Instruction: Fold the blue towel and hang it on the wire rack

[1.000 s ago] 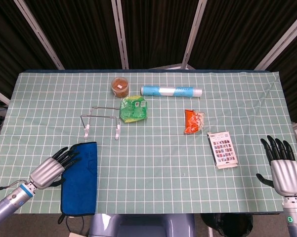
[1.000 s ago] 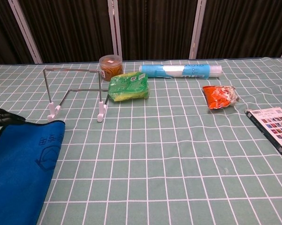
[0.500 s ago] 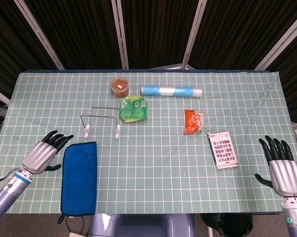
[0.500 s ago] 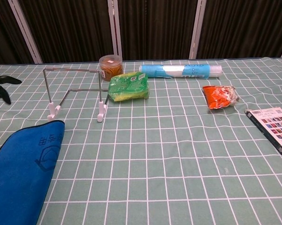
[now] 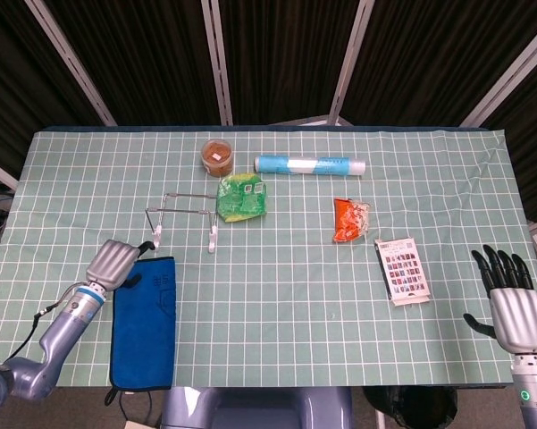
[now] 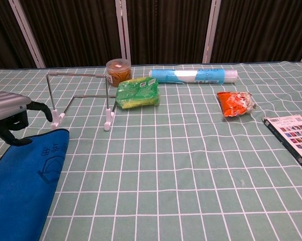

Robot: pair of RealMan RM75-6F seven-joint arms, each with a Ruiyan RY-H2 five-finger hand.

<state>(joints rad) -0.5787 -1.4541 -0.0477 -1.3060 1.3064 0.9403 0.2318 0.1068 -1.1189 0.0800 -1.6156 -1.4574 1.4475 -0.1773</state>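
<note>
The blue towel (image 5: 146, 322) lies folded in a long strip at the table's front left, its near end hanging over the edge; it also shows in the chest view as the blue towel (image 6: 22, 186). My left hand (image 5: 114, 264) hangs over its far left corner, back up and fingers bent down. In the chest view the left hand (image 6: 10, 119) has its fingertips (image 6: 11, 136) at the towel's far edge, the thumb held apart; I see no cloth gripped. The wire rack (image 5: 183, 219) stands bare just beyond the towel. My right hand (image 5: 518, 308) rests open at the front right.
A green packet (image 5: 242, 197) lies against the rack's right side. Behind it are a brown-filled jar (image 5: 218, 156) and a blue-and-white roll (image 5: 309, 164). An orange packet (image 5: 349, 219) and a printed card (image 5: 404, 271) lie to the right.
My left hand moved right and forward from beside the towel to its far left corner, turning its fingers downward. The towel and the right hand have stayed put.
</note>
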